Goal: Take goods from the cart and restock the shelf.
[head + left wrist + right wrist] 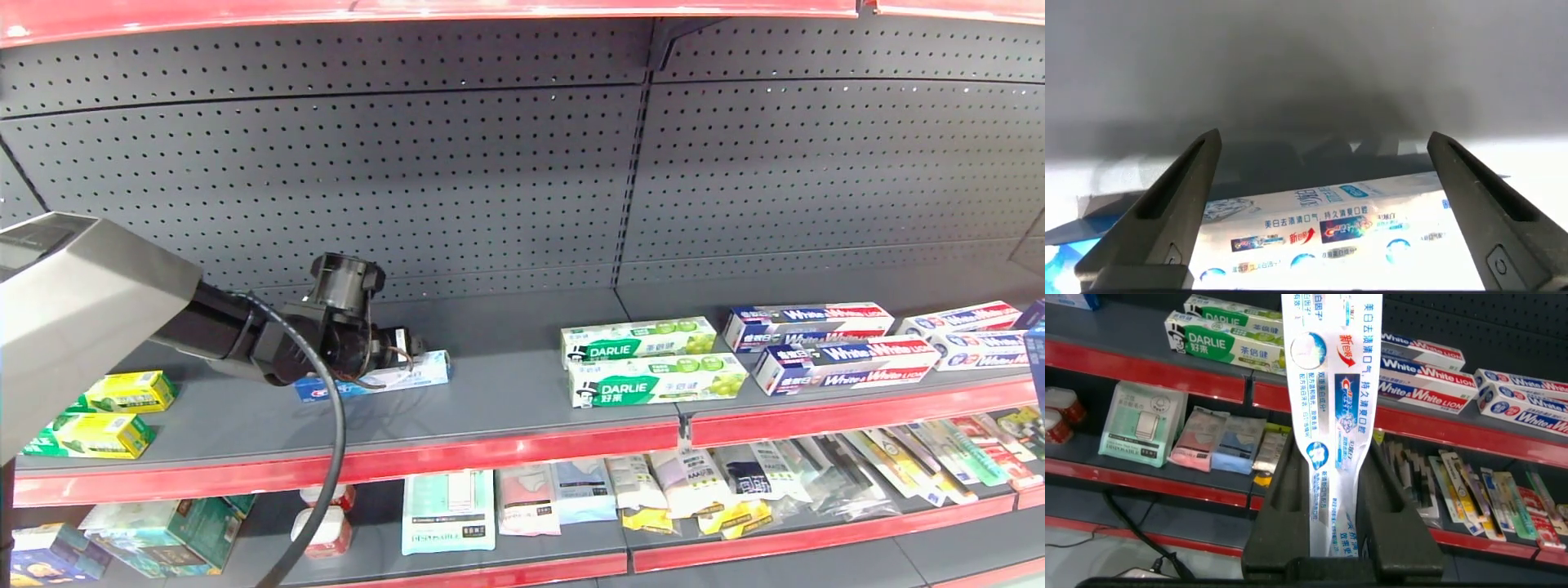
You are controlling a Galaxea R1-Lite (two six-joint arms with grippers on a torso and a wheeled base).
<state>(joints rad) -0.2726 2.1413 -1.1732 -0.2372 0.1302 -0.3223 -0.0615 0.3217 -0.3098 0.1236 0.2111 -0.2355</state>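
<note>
My left gripper (pixel 402 353) is over the grey middle shelf (pixel 506 392), left of centre. Its fingers (pixel 1184 196) stand open, wide apart, above a blue-and-white toothpaste box (pixel 384 380) that lies flat on the shelf. That box (pixel 1331 224) runs lengthwise under both fingers and past them. My right gripper (pixel 1331 461) is shut on a second blue-and-white toothpaste box (pixel 1327 392), which stands upright out of its fingers, in front of the shelves.
Two green toothpaste boxes (pixel 653 367) and several blue-and-white ones (pixel 841 351) lie on the same shelf to the right. Yellow-green boxes (pixel 106 412) sit at its left end. The shelf below (pixel 735 539) holds packets and toothbrushes. A pegboard wall (pixel 490 180) backs the shelf.
</note>
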